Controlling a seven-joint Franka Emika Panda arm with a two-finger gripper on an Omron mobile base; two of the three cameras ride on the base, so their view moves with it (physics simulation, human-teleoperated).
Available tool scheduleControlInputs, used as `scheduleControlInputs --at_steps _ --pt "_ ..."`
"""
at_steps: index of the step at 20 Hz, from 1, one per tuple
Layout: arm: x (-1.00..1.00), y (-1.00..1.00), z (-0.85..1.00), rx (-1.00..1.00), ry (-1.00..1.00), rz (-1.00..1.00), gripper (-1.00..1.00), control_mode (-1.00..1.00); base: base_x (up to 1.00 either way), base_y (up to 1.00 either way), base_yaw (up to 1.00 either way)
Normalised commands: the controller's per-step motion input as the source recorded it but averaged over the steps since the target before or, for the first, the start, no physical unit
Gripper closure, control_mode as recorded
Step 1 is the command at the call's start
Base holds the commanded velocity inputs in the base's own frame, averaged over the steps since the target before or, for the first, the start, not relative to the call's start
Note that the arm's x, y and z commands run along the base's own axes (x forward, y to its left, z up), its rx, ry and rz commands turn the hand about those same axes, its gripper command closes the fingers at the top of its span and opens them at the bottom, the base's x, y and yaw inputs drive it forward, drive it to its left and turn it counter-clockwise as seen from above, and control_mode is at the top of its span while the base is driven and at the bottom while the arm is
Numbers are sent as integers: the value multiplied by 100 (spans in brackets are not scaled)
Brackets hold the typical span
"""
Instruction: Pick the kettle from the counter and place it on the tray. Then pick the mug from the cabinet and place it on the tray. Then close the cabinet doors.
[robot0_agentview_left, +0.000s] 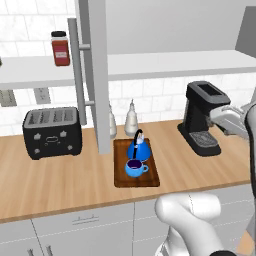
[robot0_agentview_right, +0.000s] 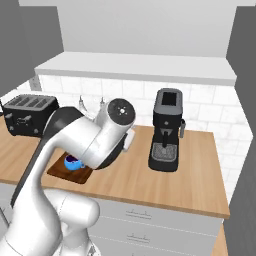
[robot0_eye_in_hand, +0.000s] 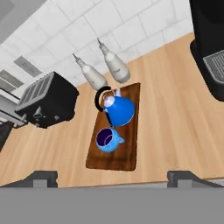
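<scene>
Hand view shows the kettle (robot0_eye_in_hand: 119, 110) and the mug (robot0_eye_in_hand: 107, 140) both standing on the tray (robot0_eye_in_hand: 129, 153) around the middle of the desk's (robot0_eye_in_hand: 175, 131) depth. The pincer (robot0_eye_in_hand: 112, 175) hovers above, spread wide and empty. Judging by the cabinet door (robot0_agentview_left: 98, 75) standing open, only closing remains.

Glossy blue kettle (robot0_eye_in_hand: 120, 110) and mug (robot0_eye_in_hand: 107, 140); dark wooden tray (robot0_eye_in_hand: 127, 153); light wood-grain counter (robot0_eye_in_hand: 175, 127).
</scene>
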Motion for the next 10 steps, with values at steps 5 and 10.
scheduleControlInputs --at_steps 5,10 --pt "-47 -57 41 4 0 -13 -100 -100 0 0 0" --pt "-23 -33 20 1 0 -13 100 -100 0 0 0"
